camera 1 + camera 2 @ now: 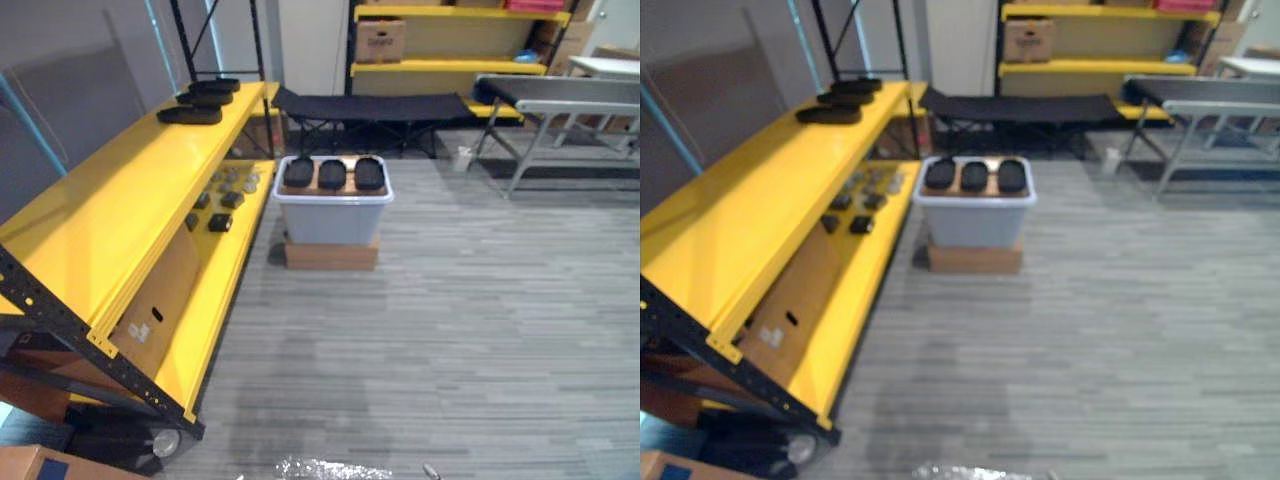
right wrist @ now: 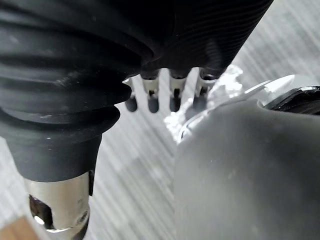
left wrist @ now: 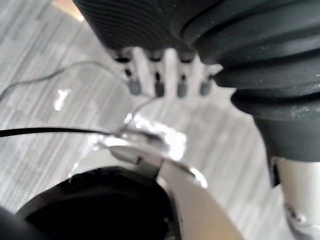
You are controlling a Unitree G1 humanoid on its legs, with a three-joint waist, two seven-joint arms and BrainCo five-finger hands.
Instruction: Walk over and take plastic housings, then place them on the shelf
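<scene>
Your left robot hand (image 3: 159,75) and right robot hand (image 2: 152,92) hang with fingers relaxed, holding nothing. Walk straight on: well ahead of them the bin (image 1: 330,225) carries three housings (image 1: 333,174) in a row across its top. Stop close and square before reaching. Ahead-left, the shelf (image 1: 110,200) bears three placed housings (image 1: 190,114).

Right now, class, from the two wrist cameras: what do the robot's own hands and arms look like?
The left hand and right hand each have a row of slim silver fingers with dark tips. A black ribbed cover wraps each wrist, joining a smooth silver-grey arm.
</scene>
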